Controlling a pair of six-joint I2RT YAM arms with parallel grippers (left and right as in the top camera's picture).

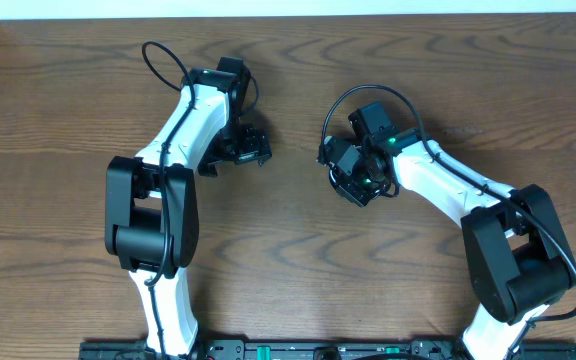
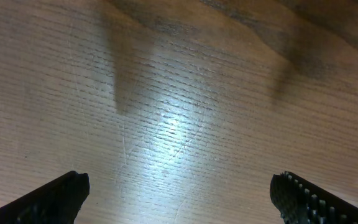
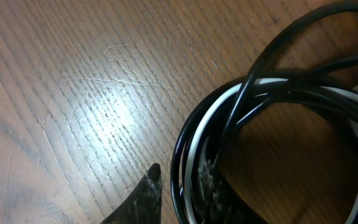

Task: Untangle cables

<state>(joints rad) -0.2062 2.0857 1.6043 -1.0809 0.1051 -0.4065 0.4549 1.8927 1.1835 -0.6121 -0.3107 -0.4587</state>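
The cables (image 3: 303, 93) lie as one round coil on the surface (image 2: 166, 93), right at the right end effector (image 3: 179, 183). Most of the coil spreads to the end effector's right and ahead of it. Only its near-left rim passes between the fingers.

The right end effector is narrow. One finger sits outside the rim and the other inside the loop. A sliver of bare surface shows between the outer finger and the black cord (image 3: 184, 140), so the hold looks loose rather than clamped. The white cord (image 3: 211, 112) runs just inside the black one. Both cross the gap squarely, so closing should catch them together. The coil has no clear long axis, and one black strand crosses over the others ahead.

The left end effector (image 2: 179, 193) is spread wide over bare surface with nothing between its fingers. It is well apart from the coil, so the right arm is the nearer one.
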